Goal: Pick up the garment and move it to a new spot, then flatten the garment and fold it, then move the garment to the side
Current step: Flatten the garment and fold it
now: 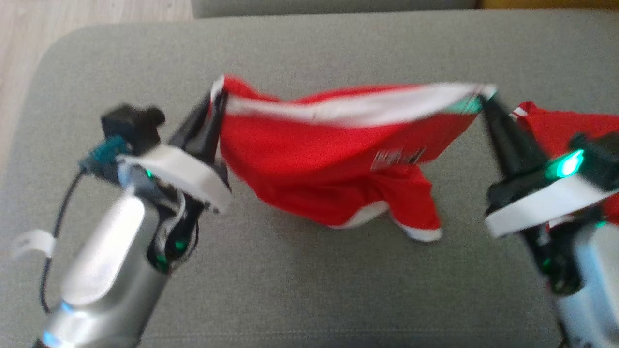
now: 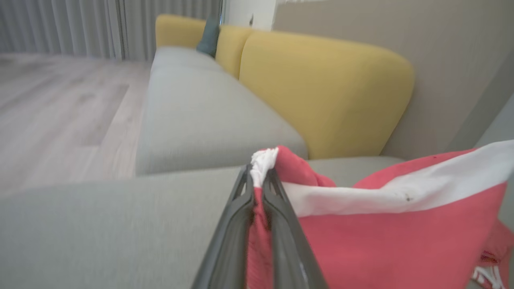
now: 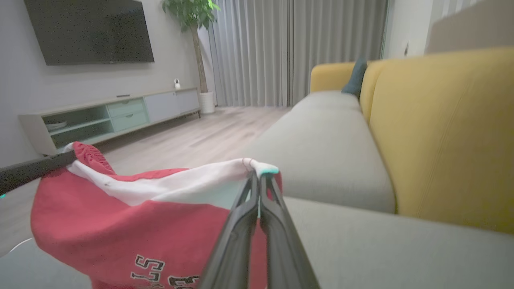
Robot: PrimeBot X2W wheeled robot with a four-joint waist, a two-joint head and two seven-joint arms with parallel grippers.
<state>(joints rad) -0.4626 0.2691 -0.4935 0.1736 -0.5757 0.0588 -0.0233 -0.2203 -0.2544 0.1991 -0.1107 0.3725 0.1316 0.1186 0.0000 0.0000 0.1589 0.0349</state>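
Note:
The garment (image 1: 333,154) is red with a white band along its top edge and dark lettering. It hangs stretched above the grey cushion (image 1: 300,290) between both grippers. My left gripper (image 1: 217,99) is shut on its left white corner, seen close in the left wrist view as the left gripper (image 2: 259,176) pinching red and white cloth (image 2: 381,224). My right gripper (image 1: 483,99) is shut on the right corner; in the right wrist view the right gripper (image 3: 258,178) clamps the white band of the garment (image 3: 132,224). The lower part sags and touches the cushion.
More red cloth (image 1: 566,128) lies behind the right wrist at the right edge. A yellow sofa back (image 3: 441,132) runs along the far side of the grey seat. Wooden floor (image 2: 52,108) lies beyond the cushion's left edge, with a TV cabinet (image 3: 108,116) farther off.

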